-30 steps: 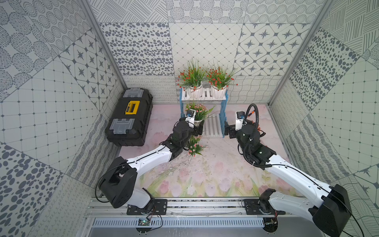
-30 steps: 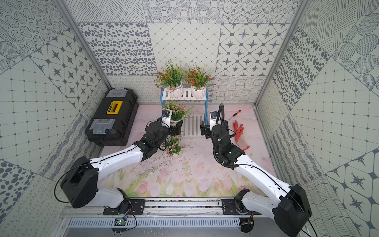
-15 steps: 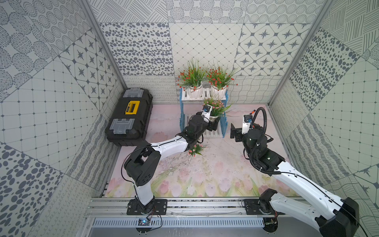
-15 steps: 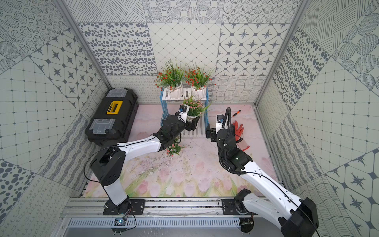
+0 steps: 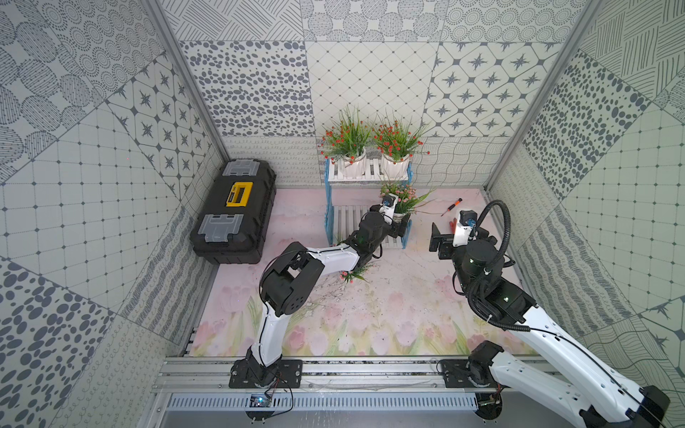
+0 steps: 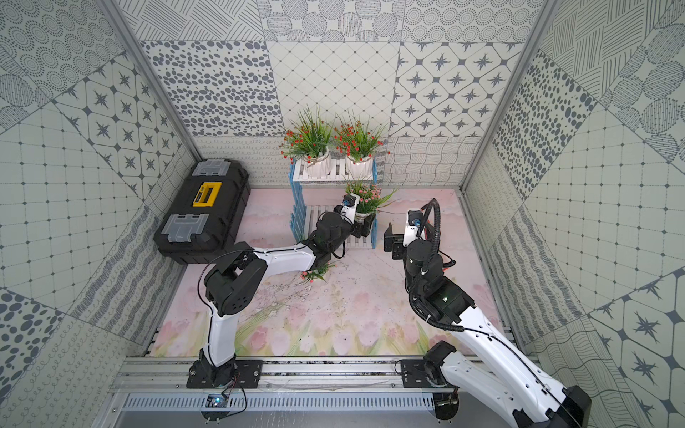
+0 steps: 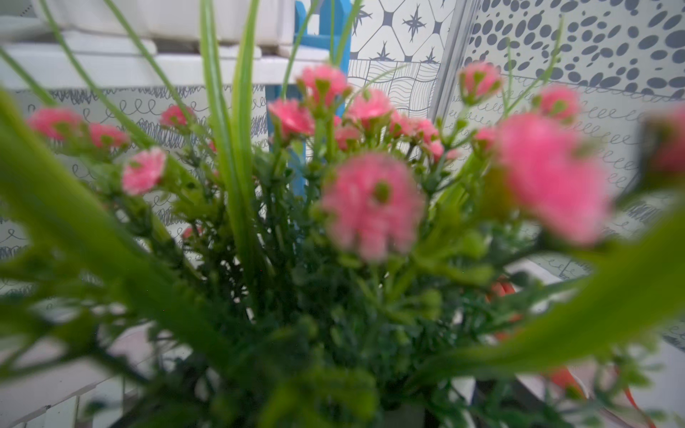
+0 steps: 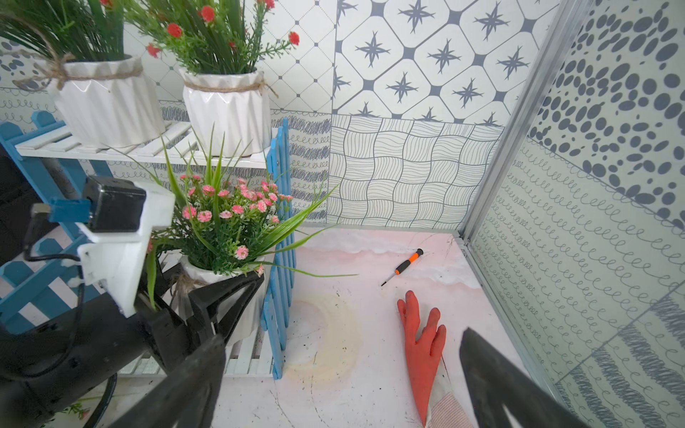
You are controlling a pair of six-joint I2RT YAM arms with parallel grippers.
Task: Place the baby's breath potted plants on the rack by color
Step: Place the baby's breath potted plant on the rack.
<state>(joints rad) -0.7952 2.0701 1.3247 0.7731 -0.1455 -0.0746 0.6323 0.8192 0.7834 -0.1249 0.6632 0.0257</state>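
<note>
- Gripping a pink baby's breath plant (image 8: 230, 222) by its white pot (image 8: 207, 276), the left gripper (image 5: 399, 222) now holds it at the right end of the rack's (image 5: 346, 220) lower shelf, just inside the blue side frame.
- That is the change: a second ago the same plant hung in front of the shelf's left half. The left arm has since swept it across to the right end.
- The left fingers (image 8: 237, 292) are closed around the pot. The right wrist view shows one black finger pressed against its ribbed side.
- I cannot tell whether the pot's base already rests on the slats or sits just above them.
- The right gripper (image 5: 437, 242) has drawn back to the right over the same second. Its fingers stand spread and empty above the tabletop (image 5: 389, 307), beside the rack.
- Both red plants (image 5: 346, 148) (image 5: 394, 148) stand upright side by side on the top shelf, so that color looks finished.
- The second pink plant (image 5: 352, 274) lies on the tabletop under the left forearm, and its pot is hidden.
- My judgement: this is the set-down of the third plant, and the lower shelf's left half stays free for the last one.
- Releasing calls for a level pot and a straight withdrawal, since the long leaves poke through the frame.
- A black and yellow toolbox (image 5: 233, 211), a screwdriver (image 8: 404, 266) and an orange glove (image 8: 422, 344) lie apart from the work.
</note>
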